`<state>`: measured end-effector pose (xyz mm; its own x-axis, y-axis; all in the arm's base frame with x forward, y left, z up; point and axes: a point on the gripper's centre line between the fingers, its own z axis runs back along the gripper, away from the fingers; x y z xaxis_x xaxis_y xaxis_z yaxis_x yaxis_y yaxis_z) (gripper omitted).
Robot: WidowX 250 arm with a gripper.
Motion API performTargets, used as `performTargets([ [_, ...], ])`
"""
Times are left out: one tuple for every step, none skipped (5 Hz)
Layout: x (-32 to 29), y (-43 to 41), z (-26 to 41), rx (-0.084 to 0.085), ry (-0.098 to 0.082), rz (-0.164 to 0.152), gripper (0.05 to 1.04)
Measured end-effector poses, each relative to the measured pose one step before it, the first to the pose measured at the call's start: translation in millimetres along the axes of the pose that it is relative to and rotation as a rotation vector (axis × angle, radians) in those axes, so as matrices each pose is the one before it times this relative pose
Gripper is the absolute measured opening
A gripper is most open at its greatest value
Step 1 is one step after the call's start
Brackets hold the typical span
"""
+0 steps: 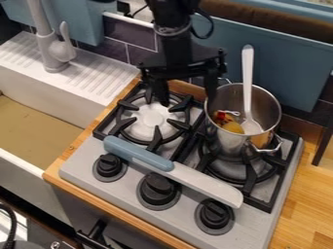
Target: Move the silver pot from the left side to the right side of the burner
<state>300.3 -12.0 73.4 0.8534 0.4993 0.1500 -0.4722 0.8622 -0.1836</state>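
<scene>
The black gripper (187, 98) hangs over the back of the stove, its two fingers spread wide apart with nothing between them. Its right finger is at the left rim of the silver pot (225, 142), and I cannot tell if they touch. The pot stands upright on the right burner (246, 171). It holds a white spoon (248, 82) and some yellow and red toy food (232, 127). The left burner (153, 120) bears no pot.
A knife (207, 184) with a blue handle lies slantwise across the stove's front, above the black knobs (158, 190). To the left are a white sink (26, 168) and a faucet (52, 48). A tiled wall with blue panels (292, 63) rises behind.
</scene>
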Motion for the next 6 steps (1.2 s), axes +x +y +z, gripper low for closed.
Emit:
performTargets([
  [-7.13,-1.18,-16.48,0.0715,0.0165,-0.0095,0.997],
  [-4.25,-6.10,-12.89,0.0249,0.0013,-0.0189,0.997],
  [-1.06,-2.89,-5.71,0.0274,0.0067,0.0057,0.948],
  [-1.24,0.02,-1.33,0.0010,0.0088,0.0043,0.672],
  [0.34,-2.67,1.08,-0.0129,0.0037,0.0027,0.378],
  [-0.39,-0.57,-2.38,-0.0211,0.0201,0.0122,0.161],
])
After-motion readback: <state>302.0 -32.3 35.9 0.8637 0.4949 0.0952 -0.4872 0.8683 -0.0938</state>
